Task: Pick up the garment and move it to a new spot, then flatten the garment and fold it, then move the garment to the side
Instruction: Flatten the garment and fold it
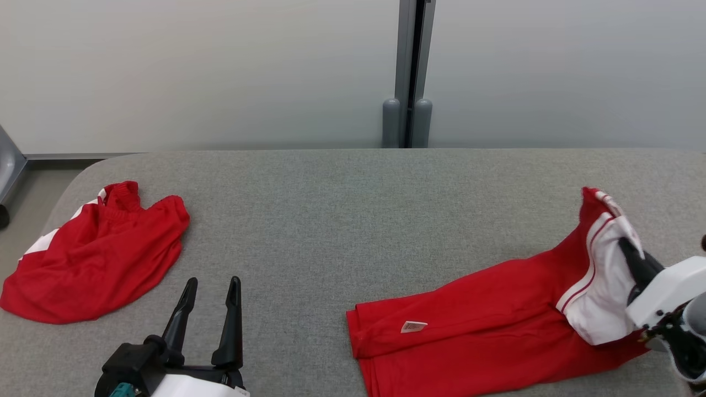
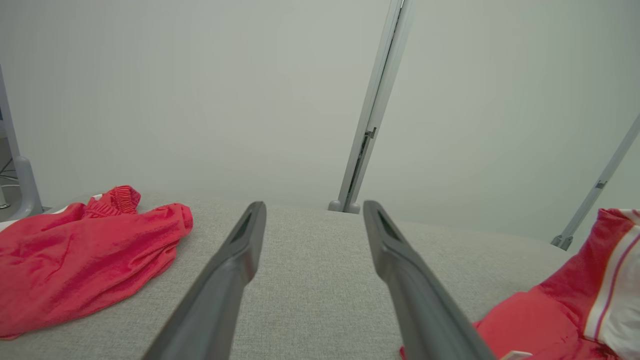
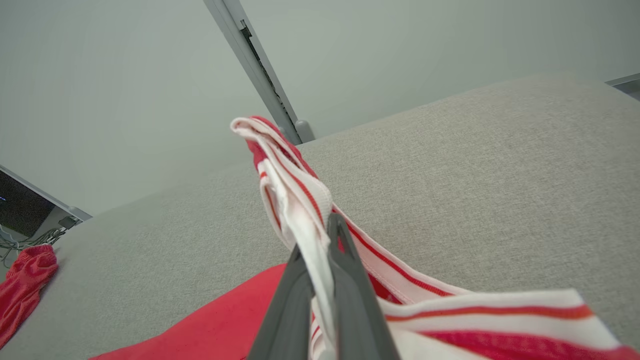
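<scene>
A red garment (image 1: 485, 325) with a white, red-striped band lies across the right of the grey table (image 1: 342, 220), a small label on its near part. My right gripper (image 1: 626, 245) is shut on the white band and lifts that end above the table; in the right wrist view the band (image 3: 295, 200) rises from between the closed fingers (image 3: 345, 270). My left gripper (image 1: 209, 289) hangs open over the table's near left, fingers (image 2: 235, 260) apart with nothing between them. The garment's lifted end (image 2: 595, 285) shows at the right of the left wrist view.
A second red and white garment (image 1: 94, 259) lies crumpled at the table's far left, also seen as a red garment (image 2: 75, 260) in the left wrist view. A grey post (image 1: 409, 71) runs up the pale wall behind. The table's left corner is rounded.
</scene>
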Controlling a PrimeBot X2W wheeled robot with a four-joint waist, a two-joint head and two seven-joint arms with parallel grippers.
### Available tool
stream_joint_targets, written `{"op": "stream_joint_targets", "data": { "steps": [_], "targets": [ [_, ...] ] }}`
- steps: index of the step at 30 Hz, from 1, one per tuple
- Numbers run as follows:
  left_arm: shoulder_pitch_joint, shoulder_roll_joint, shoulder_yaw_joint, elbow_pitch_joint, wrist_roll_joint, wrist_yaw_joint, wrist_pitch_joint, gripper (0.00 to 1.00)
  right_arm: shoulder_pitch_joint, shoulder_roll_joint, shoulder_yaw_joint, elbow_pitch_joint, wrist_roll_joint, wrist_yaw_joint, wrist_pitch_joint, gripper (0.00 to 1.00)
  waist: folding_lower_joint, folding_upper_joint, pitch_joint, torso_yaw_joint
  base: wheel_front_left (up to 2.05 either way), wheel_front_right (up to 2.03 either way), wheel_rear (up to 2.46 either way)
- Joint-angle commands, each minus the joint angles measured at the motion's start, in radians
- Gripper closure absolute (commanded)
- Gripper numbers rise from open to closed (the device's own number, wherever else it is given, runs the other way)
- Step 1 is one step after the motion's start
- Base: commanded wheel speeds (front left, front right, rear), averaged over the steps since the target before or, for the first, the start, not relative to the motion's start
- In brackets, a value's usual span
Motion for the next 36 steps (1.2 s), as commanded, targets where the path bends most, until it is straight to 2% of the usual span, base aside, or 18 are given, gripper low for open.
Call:
{"op": "stream_joint_targets", "data": {
  "steps": [1,6,13,22,30,31,32,36],
  "targets": [
    [0.006,0.0,0.008,0.006,0.01,-0.008,-0.005,0.0,0.031,0.019,0.014,-0.055,0.015,0.002,0.028,1.0,0.0,-0.0001,-0.01,0.007,0.0,0.0,0.0],
    [0.006,-0.011,0.013,0.023,0.019,-0.026,-0.005,0.0,0.09,0.091,0.041,-0.198,0.021,0.002,0.106,1.0,0.0,-0.0001,-0.02,0.041,0.0,0.0,0.0],
    [-0.011,-0.013,0.008,0.058,0.033,-0.038,-0.005,0.0,0.156,0.213,0.079,-0.303,-0.007,0.002,0.202,1.0,0.0,-0.0001,-0.019,0.135,0.0,0.0,0.0],
    [-0.04,-0.009,-0.003,0.09,0.028,-0.056,-0.005,0.0,0.195,0.3,0.104,-0.3,-0.032,0.002,0.252,1.0,0.0,-0.0001,-0.001,0.231,0.0,0.0,0.0],
    [-0.049,-0.017,0.004,0.095,0.028,-0.052,-0.005,0.0,0.206,0.327,0.132,-0.279,-0.054,0.002,0.278,1.0,0.0,-0.0001,0.013,0.237,0.0,0.0,0.0],
    [-0.049,-0.019,0.005,0.095,0.028,-0.051,-0.005,0.0,0.207,0.329,0.138,-0.272,-0.055,0.002,0.282,0.79,0.0,-0.0001,0.014,0.233,0.0,0.0,0.0],
    [-0.05,-0.019,0.008,0.097,0.027,-0.052,-0.005,0.0,0.207,0.331,0.146,-0.266,-0.057,0.002,0.286,0.0,0.0,-0.0001,0.015,0.228,0.0,0.0,0.0],
    [-0.052,-0.021,0.012,0.103,0.026,-0.056,-0.005,0.0,0.195,0.339,0.181,-0.282,-0.034,0.002,0.273,0.0,0.0,-0.0001,0.015,0.205,0.0,0.0,0.0]
  ]
}}
